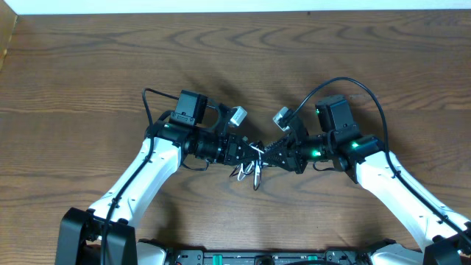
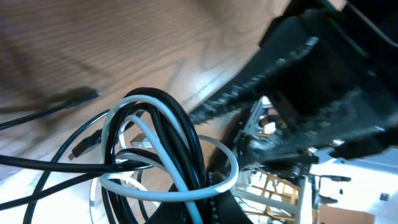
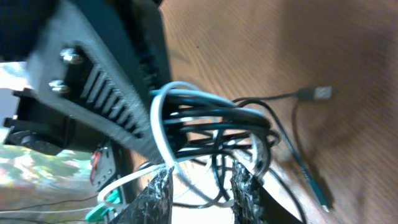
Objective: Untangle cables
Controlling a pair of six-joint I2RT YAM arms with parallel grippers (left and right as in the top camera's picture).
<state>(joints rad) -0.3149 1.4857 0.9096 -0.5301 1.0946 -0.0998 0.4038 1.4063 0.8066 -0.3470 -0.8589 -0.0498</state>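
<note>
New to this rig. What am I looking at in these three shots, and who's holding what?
It is a two-armed robot at a wooden table. The wide picture looks down from above: the left arm and right arm reach in from the bottom edge and meet mid-table. The other two pictures come from a camera on each wrist, so each shows the tangle close up plus the opposite arm's jaws. Between the arms are the cables: a white cord and a black cord looped together. The left jaws are shut on the bundle. The right jaws, at the bottom of the right wrist picture, stand apart with loops passing between them, not pinched. One small plug trails out over the wood.
</note>
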